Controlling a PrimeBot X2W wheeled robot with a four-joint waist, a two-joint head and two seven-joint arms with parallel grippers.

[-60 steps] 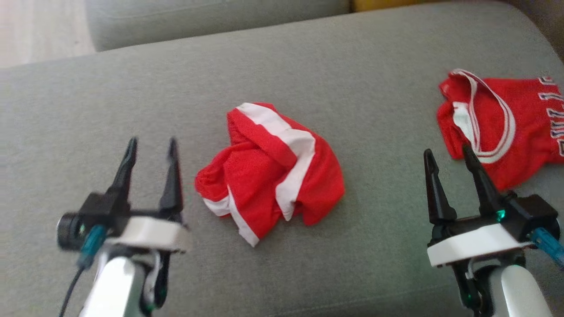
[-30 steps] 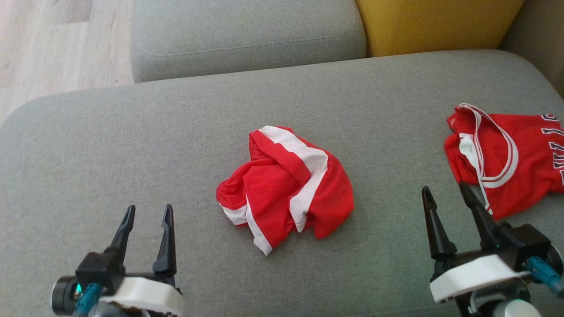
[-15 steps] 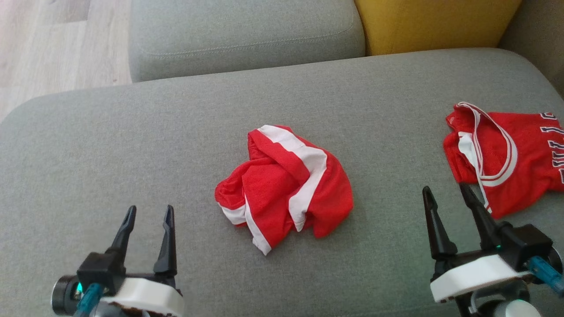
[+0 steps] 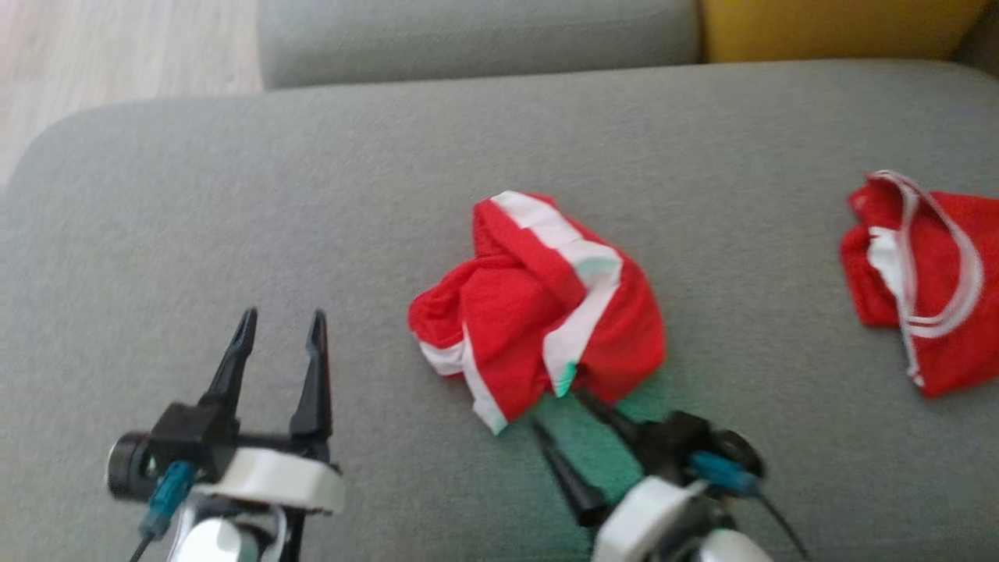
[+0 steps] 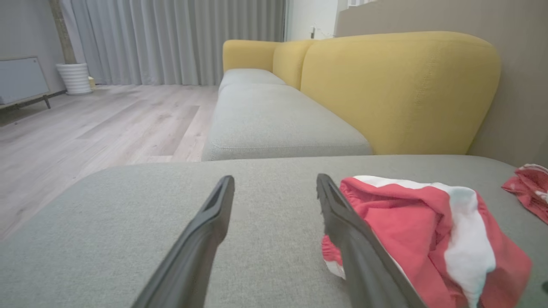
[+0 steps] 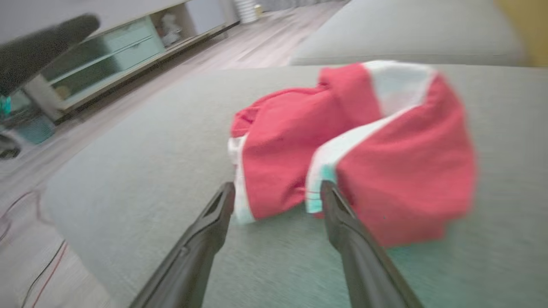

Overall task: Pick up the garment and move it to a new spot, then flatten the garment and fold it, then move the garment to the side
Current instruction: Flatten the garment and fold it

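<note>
At the near edge of the grey sofa seat (image 4: pixel 234 195), closest to the robot, the right gripper (image 4: pixel 559 409) is the one that counts. Its two dark fingers stand well apart, holding nothing, and slant up and away. Their tips sit right at the near hem of the crumpled red-and-white garment (image 4: pixel 538 312).

Seen along that arm, the heap lies dead ahead. The lower end of its white band (image 6: pixel 364 128) comes down just by one fingertip, and a white-edged corner sits by the other, so the near fold falls roughly in the gap between them. The picture is smeared, so I cannot tell whether the tips already touch cloth or stop just short.

Off to the garment's left, the left gripper (image 4: pixel 282 314) hangs with its fingers apart as well. A strip of bare cushion separates it from the heap, which lies beyond and to the right of its fingers. The right arm is plainly nearer, and I would expect the pick-up to fall to it.

The garment is bunched near the middle of the seat. It has no clear long axis and is only a little wider across than deep, with the band running from its far top down toward the robot.

Farther right, well apart from it, lies a second red garment (image 4: pixel 921 273). Beyond both is the yellow backrest (image 5: pixel 398 90).
</note>
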